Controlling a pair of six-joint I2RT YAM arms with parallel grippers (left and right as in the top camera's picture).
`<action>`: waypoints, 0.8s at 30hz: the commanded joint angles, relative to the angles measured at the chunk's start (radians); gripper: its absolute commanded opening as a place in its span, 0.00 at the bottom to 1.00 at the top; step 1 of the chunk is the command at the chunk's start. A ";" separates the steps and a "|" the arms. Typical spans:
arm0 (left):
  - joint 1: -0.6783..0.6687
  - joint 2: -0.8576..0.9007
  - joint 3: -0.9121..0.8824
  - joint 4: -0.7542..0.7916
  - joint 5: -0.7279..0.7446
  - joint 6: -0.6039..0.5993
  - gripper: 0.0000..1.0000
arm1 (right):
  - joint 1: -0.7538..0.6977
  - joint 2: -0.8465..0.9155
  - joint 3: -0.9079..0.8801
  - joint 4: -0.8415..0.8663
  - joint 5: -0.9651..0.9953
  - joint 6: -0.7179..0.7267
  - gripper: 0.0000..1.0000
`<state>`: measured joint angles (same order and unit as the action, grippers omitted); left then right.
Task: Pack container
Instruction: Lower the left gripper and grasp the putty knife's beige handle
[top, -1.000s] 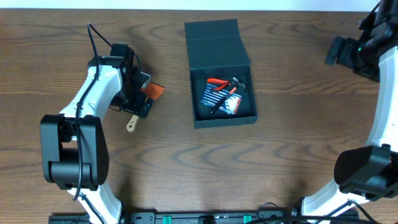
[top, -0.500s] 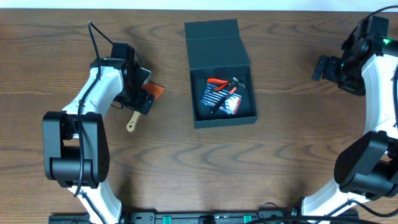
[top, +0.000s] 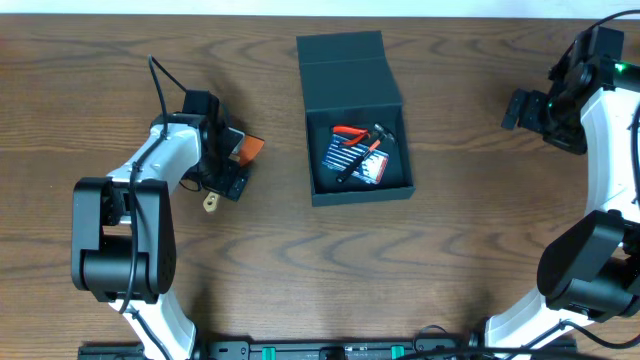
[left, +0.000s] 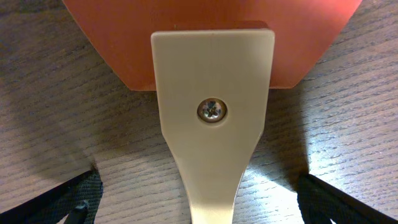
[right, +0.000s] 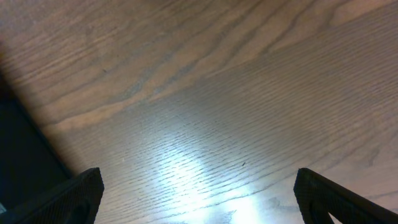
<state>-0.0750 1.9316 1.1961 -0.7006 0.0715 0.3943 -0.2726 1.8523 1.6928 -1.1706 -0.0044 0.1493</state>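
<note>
The table (top: 450, 250) is mostly bare wood. The container (top: 345, 70) sits at its middle towards the far edge, with the lid flap thrown back and the tray open. Red pliers (top: 350, 133) and a striped card (top: 352, 160) already lie inside.

The right gripper (top: 520, 108) hangs well off to the container's right. It swung in slightly a second ago and has been parked since. Its fingers (right: 68, 193) are spread wide over bare wood and grip nothing.

The change is on the left. In the last second the left gripper (top: 226, 170) has come down over the scraper (left: 211, 112), which lies well left of the container, so less of the cream handle now shows past it in the overhead view. In the wrist view its fingertips (left: 68, 199) stand far apart on either side of the handle, with a clear gap each side and no contact, and the orange blade (top: 248, 146) is just beyond.

My judgement is that this is the line-up for a grasp. The scraper looks like the next item to go in, and it has not been picked up yet
</note>
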 joint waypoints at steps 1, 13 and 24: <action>-0.003 0.016 -0.032 0.002 -0.009 0.012 0.99 | -0.005 0.006 -0.005 -0.004 0.001 0.002 0.99; -0.003 0.016 -0.032 -0.042 -0.019 -0.014 0.91 | -0.005 0.006 -0.005 -0.019 0.001 -0.008 0.99; -0.003 0.016 -0.032 -0.068 -0.019 -0.014 0.68 | -0.005 0.006 -0.005 -0.020 0.001 -0.016 0.99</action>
<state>-0.0750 1.9312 1.1954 -0.7620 0.0525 0.3859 -0.2726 1.8523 1.6928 -1.1881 -0.0044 0.1478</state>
